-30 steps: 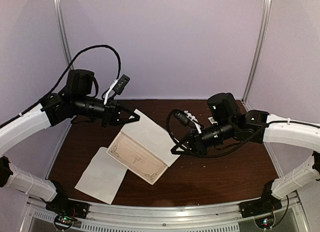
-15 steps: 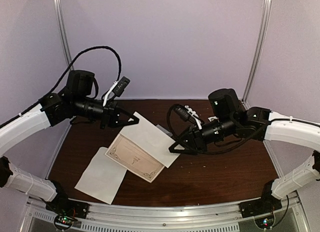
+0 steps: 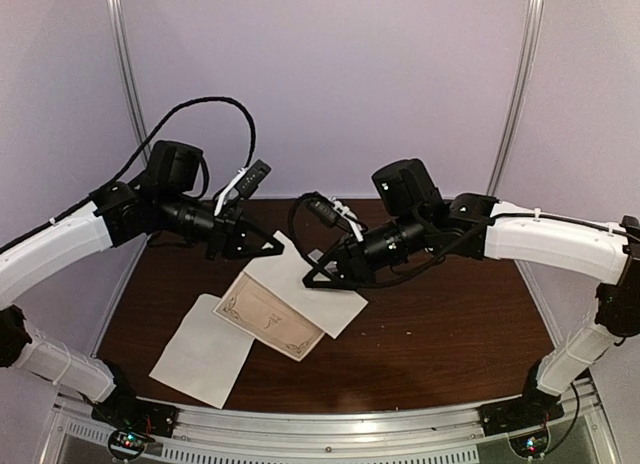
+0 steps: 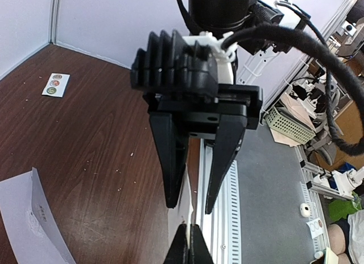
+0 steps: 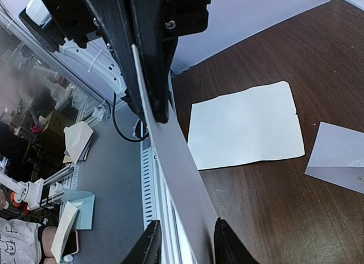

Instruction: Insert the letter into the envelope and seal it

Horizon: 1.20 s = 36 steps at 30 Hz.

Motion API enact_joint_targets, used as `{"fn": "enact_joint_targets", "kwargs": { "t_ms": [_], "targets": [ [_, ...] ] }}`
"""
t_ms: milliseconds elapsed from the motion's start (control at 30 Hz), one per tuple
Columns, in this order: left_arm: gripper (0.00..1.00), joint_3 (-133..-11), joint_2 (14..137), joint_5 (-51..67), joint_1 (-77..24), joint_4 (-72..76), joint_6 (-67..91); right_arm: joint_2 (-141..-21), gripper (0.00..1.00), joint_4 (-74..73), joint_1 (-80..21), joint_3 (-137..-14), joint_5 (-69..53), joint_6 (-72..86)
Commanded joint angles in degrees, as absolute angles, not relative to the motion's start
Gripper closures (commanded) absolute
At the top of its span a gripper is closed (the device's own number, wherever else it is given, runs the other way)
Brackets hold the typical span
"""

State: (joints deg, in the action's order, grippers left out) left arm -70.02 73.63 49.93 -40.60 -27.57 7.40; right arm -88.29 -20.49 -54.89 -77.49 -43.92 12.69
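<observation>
Pale grey-white paper envelope (image 3: 330,306), mid-frame — your left gripper (image 3: 277,247) clamps its upper corner; right gripper (image 3: 309,281) straddles its edge, jaws apart.

Can see left gripper (image 3: 272,247) tips at the envelope (image 3: 335,306) far corner, right gripper (image 3: 312,279) over its middle, bordered letter (image 3: 265,319) poking out underneath, overlapping a white sheet (image 3: 205,349) on the brown table (image 3: 440,324).

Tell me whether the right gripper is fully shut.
No: the left wrist view shows the right gripper with a clear gap between its two fingers, a paper edge-on in that gap.
</observation>
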Motion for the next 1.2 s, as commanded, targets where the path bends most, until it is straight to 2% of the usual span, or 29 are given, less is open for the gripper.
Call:
{"fn": "enact_joint_targets", "kwargs": {
  "t_ms": [0, 100, 200, 300, 433, 567, 700, 800, 1000, 1167],
  "targets": [
    [1.00, -72.0, 74.7, 51.2, -40.5, -26.8, 6.0, -88.4, 0.72, -20.6, -55.3, -79.1, -45.8, 12.2],
    [1.00, -72.0, 74.8, 51.4, -40.5, -25.6, 6.4, -88.4, 0.82, -20.5, -55.3, -78.6, -45.7, 12.3],
    [1.00, -71.9, 74.9, 51.6, -40.5, -24.2, 7.2, -88.1, 1.00, -20.2, -55.2, -78.1, -44.9, 12.6],
    [0.97, -71.7, 74.8, 50.2, -40.5, -22.2, 8.7, -86.6, 1.00, -18.4, -55.2, -76.6, -41.7, 13.7],
    [0.66, -69.9, 72.4, 42.8, -40.5, -16.4, 13.7, -83.8, 1.00, -14.8, -54.1, -73.8, -35.0, 16.8],
    [0.49, -68.0, 69.5, 32.5, -40.2, -10.7, 16.7, -81.4, 1.00, -7.8, -51.6, -71.7, -32.8, 19.9],
    [0.36, -67.9, 68.3, 29.5, -38.3, -5.8, 18.0, -80.5, 1.00, -3.0, -49.5, -73.2, -33.1, 20.5],
    [0.30, -69.3, 68.3, 28.6, -36.3, -6.4, 16.6, -80.8, 1.00, -4.6, -48.7, -75.9, -33.6, 19.0],
    [0.24, -65.9, 66.1, 27.0, -31.1, -5.1, 18.4, -80.9, 1.00, -5.1, -47.3, -79.0, -34.3, 18.8],
    [0.20, -59.9, 60.7, 27.1, -30.8, 0.2, 24.1, -74.6, 1.00, 0.6, -47.3, -73.9, -31.6, 20.1]
  ]
}}
